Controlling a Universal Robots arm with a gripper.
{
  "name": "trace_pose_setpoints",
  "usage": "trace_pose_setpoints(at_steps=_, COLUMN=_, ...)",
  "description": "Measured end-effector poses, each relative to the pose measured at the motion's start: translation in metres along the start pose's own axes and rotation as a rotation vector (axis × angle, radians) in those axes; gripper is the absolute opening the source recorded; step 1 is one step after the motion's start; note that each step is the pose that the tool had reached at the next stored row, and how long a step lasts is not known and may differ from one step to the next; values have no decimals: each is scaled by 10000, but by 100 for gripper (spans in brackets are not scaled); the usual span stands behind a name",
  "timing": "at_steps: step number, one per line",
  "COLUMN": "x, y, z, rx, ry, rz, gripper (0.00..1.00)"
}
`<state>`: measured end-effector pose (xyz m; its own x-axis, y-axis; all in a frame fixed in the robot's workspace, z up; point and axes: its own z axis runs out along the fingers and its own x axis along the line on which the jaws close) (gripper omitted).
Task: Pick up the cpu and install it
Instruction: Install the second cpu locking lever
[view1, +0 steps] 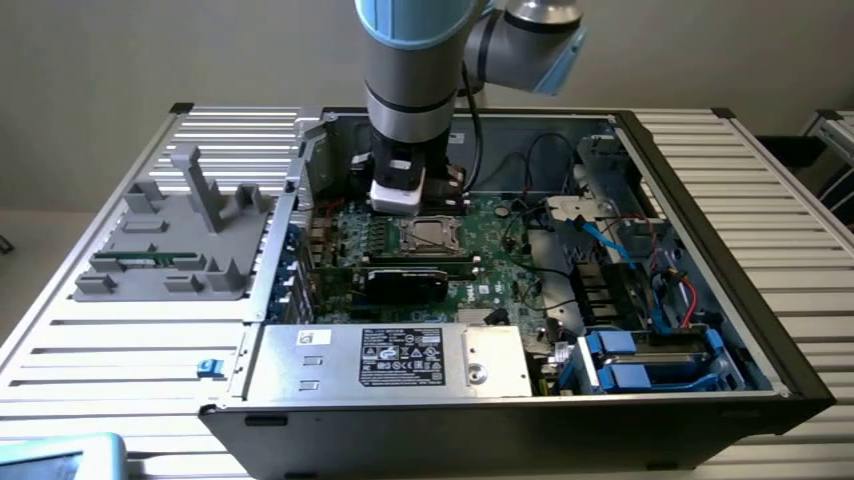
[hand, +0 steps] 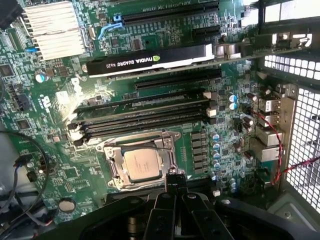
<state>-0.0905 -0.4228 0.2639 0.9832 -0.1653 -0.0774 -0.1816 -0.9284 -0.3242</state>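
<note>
Item: my gripper (hand: 176, 181), fingers pressed together and holding nothing, poised just above the socket (hand: 141, 164) at its edge, a position I judge suited to tending the frame rather than carrying. Item: the cpu (hand: 142, 165), a flat square chip with a dull silver-grey top, lying level inside the socket and ringed by its metal frame, beside the black memory slots (hand: 145, 116).

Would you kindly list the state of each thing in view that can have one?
Computer case: side open, lying flat.
Chip: seated in its socket.
Socket frame: lowered over the chip's edges.
Graphics card: plugged into its slot.
Pincer: shut, empty, right beside the socket.
</note>
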Motion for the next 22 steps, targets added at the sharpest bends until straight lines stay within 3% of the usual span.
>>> trace_pose_setpoints(at_steps=9, x=18, y=100, z=16, rx=-2, ry=-4, rz=13, gripper=11)
trace_pose_setpoints(at_steps=22, x=-4, y=198, z=206, rx=1, ry=13, rz=63, gripper=11)
